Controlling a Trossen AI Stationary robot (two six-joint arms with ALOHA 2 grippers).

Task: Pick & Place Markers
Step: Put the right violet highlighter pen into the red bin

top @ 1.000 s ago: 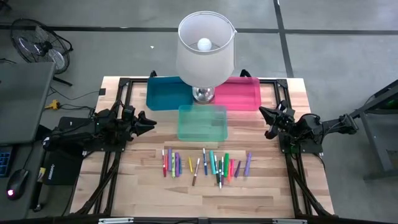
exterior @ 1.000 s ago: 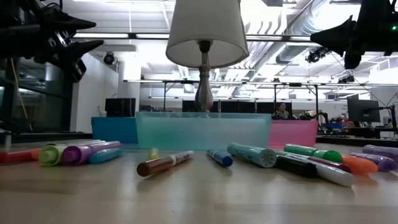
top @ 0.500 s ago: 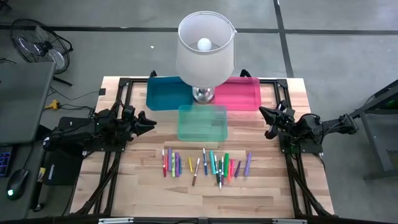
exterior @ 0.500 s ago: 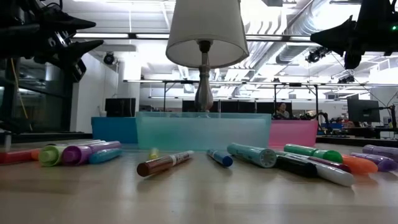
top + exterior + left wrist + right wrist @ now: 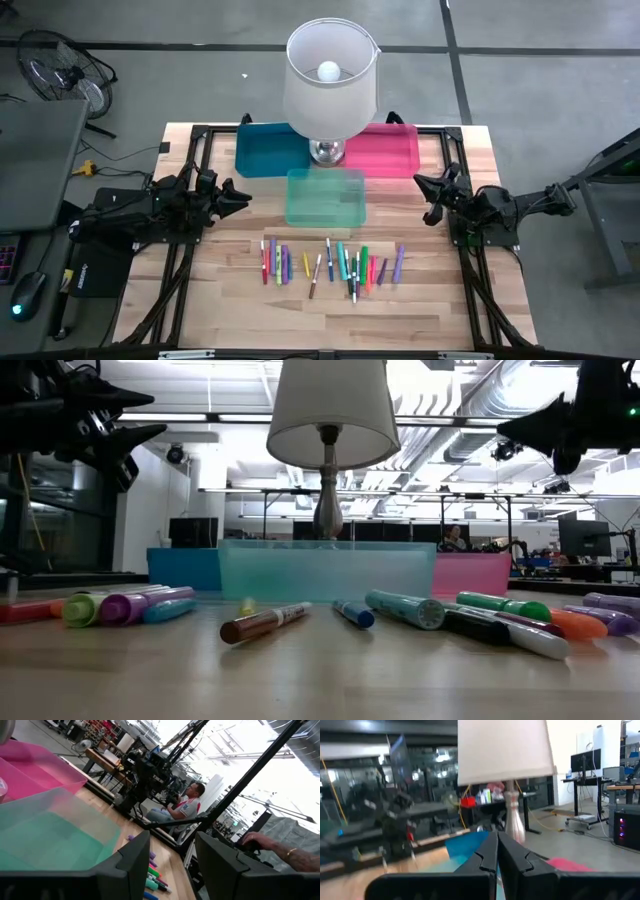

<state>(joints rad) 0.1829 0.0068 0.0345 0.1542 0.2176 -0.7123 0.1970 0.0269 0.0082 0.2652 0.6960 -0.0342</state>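
Observation:
Several markers (image 5: 330, 265) of mixed colours lie flat in a loose row on the wooden table's near half, and they also fill the foreground of the low view (image 5: 400, 610). My left gripper (image 5: 243, 197) hovers open at the table's left side, high above the wood (image 5: 158, 415), with nothing between its fingers (image 5: 172, 855). My right gripper (image 5: 420, 184) hovers shut at the right side (image 5: 502, 428), its fingers closed together (image 5: 497, 842). Both stand well back from the markers.
A teal bin (image 5: 325, 197) stands mid-table, with a blue bin (image 5: 268, 150) and a pink bin (image 5: 388, 150) behind it. A lamp (image 5: 330, 70) rises between them. Black frame rails (image 5: 190, 150) run along both sides. A person (image 5: 185, 807) sits beyond the table.
My right gripper has tipped a little downward, its tip sinking slightly and moving a touch toward the table's middle. It stays shut. The markers have not moved.

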